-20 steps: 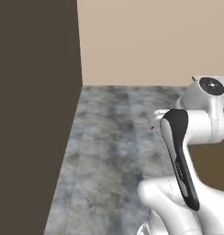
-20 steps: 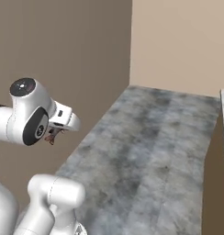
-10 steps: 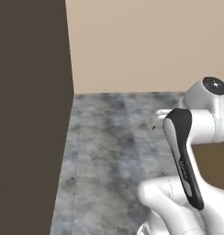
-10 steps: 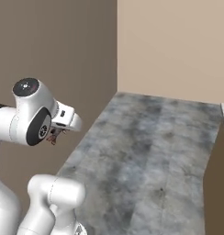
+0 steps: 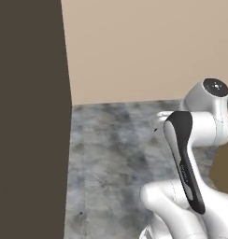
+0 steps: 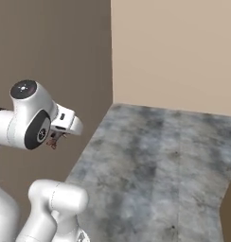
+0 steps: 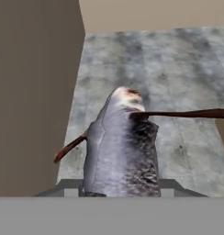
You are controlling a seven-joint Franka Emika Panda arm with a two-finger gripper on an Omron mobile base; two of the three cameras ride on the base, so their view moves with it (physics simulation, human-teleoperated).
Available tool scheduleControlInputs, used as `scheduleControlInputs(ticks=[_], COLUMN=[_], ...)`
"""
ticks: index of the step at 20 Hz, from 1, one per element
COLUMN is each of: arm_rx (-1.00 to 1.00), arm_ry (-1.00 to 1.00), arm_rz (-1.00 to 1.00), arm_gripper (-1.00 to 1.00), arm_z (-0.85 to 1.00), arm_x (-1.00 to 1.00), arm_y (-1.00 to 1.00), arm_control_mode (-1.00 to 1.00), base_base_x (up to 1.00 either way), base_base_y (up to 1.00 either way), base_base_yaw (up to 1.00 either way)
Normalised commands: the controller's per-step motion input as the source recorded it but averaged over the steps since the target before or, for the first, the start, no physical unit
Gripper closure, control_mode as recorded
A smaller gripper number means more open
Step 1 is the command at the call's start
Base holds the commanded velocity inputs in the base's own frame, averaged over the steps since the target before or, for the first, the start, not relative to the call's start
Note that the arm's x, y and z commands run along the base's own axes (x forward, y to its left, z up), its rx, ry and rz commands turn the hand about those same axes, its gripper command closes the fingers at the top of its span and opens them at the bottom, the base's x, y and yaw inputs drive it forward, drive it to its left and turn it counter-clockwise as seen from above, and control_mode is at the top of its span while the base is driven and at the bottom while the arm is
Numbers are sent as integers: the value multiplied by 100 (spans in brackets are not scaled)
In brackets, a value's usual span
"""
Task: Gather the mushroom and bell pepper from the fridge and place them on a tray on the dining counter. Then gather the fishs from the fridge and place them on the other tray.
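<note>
Grey mottled floor (image 5: 116, 158) runs to a beige wall (image 6: 183, 52); the gripper (image 7: 120, 190) clamps a fish (image 7: 120, 151), long axis pointing away toward that wall.

Glossy white rounded arm (image 5: 200, 140) with a black link panel, dark grey joint caps and bulbous white base segments.

Layout: fish over floor, walls left and ahead.
Fish (image 7: 120, 147) sits in front of the hand, above the floor (image 7: 178, 69); side wall (image 5: 29, 116) left of floor, back wall (image 5: 148, 46) behind it.
</note>
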Motion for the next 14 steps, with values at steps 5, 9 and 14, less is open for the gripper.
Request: scheduleControlInputs(ticks=[5, 9, 14], arm_rx=[0, 0, 0], arm_ry=[0, 0, 0], arm_rz=[0, 0, 0], arm_gripper=[100, 100, 100], arm_z=[0, 0, 0], arm_x=[0, 0, 0], arm_y=[0, 0, 0], arm_control_mode=[100, 100, 100], base_base_x=[100, 100, 100], base_base_y=[8, 19, 37], base_base_yaw=[-26, -35, -40])
